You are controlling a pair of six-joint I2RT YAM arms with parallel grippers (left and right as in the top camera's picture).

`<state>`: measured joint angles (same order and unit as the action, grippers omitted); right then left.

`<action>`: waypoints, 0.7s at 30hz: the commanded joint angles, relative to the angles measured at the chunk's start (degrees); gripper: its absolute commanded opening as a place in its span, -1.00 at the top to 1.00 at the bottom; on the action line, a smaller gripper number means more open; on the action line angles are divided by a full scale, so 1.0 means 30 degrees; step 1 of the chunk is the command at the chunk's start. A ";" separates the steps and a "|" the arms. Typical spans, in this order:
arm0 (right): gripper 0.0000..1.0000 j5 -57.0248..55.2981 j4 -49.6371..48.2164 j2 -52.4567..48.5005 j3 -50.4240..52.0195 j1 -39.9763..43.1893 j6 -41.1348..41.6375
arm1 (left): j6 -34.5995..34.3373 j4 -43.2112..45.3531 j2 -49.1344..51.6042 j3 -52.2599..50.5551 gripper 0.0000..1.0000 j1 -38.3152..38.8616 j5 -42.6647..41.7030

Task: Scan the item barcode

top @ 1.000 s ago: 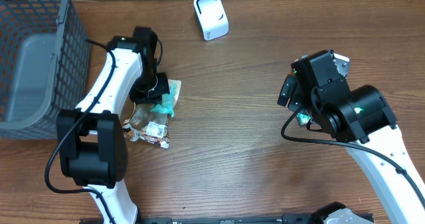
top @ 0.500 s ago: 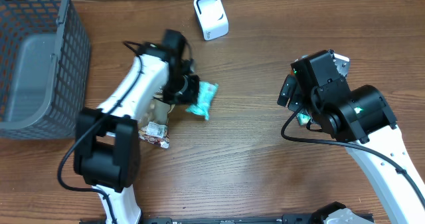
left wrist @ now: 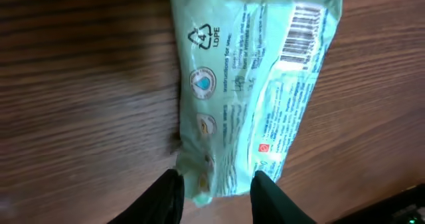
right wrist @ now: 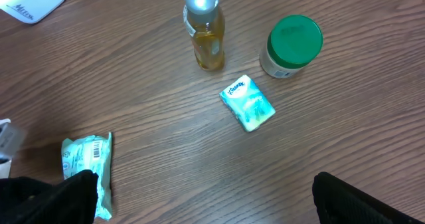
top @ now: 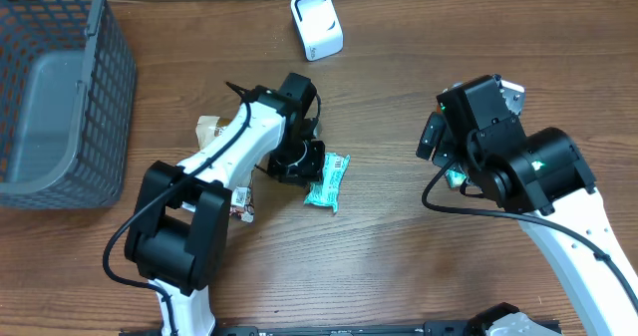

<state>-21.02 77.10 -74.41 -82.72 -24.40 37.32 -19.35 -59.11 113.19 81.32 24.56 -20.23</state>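
Observation:
A mint-green packet [top: 328,179] lies flat on the wooden table near the middle. Its back faces up, with the barcode [left wrist: 304,32] showing at its far end. My left gripper [top: 299,164] is low over the packet's near end. Its fingers [left wrist: 169,196] stand slightly apart on either side of that end [left wrist: 216,184], open and not squeezing it. The white scanner [top: 317,24] stands at the back of the table. My right gripper [right wrist: 206,204] hangs wide open above the table on the right, holding nothing. The packet [right wrist: 86,167] also shows at the lower left of the right wrist view.
A grey mesh basket [top: 60,87] fills the left edge. Brown snack packets [top: 212,132] lie under the left arm. Below my right gripper stand an oil bottle [right wrist: 202,31] and a green-lidded jar [right wrist: 292,44], with a tissue pack [right wrist: 248,103] lying beside them.
My left arm swung right from the pile of packets with the green packet, laid it on the table and opened its jaws. The right arm stayed still.

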 commanded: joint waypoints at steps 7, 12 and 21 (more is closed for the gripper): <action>-1.00 -0.0262 -0.0087 0.0255 -0.0189 0.0051 0.0117 | 0.4466 -0.0743 -0.0044 0.1938 0.92 -0.0124 -0.5413; -1.00 -0.0262 -0.0087 0.0255 -0.0189 0.0051 0.0117 | 0.4466 -0.0576 0.0029 0.1617 0.91 0.0007 -0.5982; -1.00 -0.0262 -0.0087 0.0255 -0.0189 0.0051 0.0109 | 0.4473 -0.0568 0.0044 0.1545 0.91 -0.0051 -0.5923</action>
<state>-20.99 77.12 -74.41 -82.72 -24.40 37.34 -7.33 -60.82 113.19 86.35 24.01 -36.42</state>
